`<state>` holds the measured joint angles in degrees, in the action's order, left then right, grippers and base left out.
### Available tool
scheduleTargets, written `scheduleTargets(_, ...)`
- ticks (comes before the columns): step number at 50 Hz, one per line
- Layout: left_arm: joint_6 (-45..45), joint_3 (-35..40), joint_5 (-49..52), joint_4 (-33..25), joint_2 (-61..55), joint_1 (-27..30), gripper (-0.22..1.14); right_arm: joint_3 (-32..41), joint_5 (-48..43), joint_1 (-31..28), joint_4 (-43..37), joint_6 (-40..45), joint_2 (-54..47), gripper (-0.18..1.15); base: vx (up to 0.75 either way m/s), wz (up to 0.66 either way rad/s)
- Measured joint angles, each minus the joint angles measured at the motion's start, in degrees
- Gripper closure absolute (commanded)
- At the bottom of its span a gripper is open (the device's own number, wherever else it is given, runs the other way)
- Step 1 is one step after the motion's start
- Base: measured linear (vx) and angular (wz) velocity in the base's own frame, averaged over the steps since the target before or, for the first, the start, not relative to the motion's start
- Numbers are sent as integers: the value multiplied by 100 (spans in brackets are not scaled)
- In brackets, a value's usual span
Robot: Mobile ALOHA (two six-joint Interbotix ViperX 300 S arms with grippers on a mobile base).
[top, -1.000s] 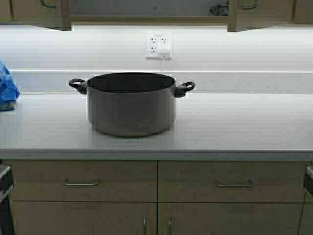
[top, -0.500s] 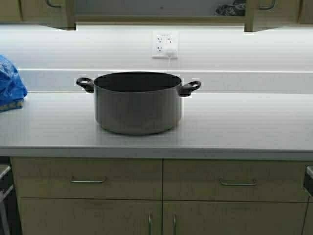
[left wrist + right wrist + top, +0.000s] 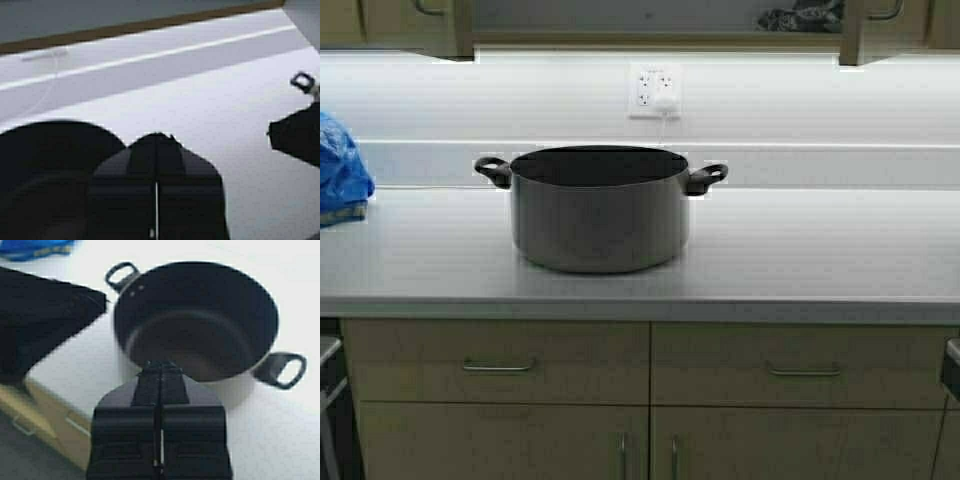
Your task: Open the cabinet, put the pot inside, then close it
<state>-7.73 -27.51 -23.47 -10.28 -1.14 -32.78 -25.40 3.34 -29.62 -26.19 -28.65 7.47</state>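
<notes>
The pot (image 3: 598,210) stands upright on the surface (image 3: 820,255) below the apparently open cabinet (image 3: 650,22), and with the left tool (image 3: 156,145) and right tool (image 3: 160,371) both pressed closed, either could knock it sideways.

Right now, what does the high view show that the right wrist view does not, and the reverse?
Only the high view shows the open cabinet above and the wall outlet. Only the right wrist view shows the pot's empty black inside and the right gripper, fingers shut. Both show the pot on the counter and the blue bag.
</notes>
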Motion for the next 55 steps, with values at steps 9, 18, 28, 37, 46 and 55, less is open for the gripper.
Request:
scheduleTargets(9, 18, 712, -35, -35, -791, 431, 90, 202, -35, 510, 9, 70, -308, 92, 0, 0)
scheduleTargets(18, 18, 545, -35, -35, -729, 879, 90, -158, 62, 1072, 26, 70, -70, 92, 0, 1)
scheduleTargets(28, -18, -18, -44, -18, -290, 1204, 90, -791, 79, 1573, 44, 53, 536, 92, 0, 1)
scheduleTargets(37, -18, -527, -141, -35, 255, 1468, 88, -1090, 53, 1775, 44, 70, 958, 87, 0, 0)
scheduleTargets(46, 193, -1011, -396, -35, 747, 1354, 65, -1222, 53, 1573, 44, 132, 1239, 46, 0, 1)
scheduleTargets(55, 765, -1872, -1230, -35, 1345, 914, 23, -1433, 26, 914, -202, 694, 1547, 3, 0, 0)
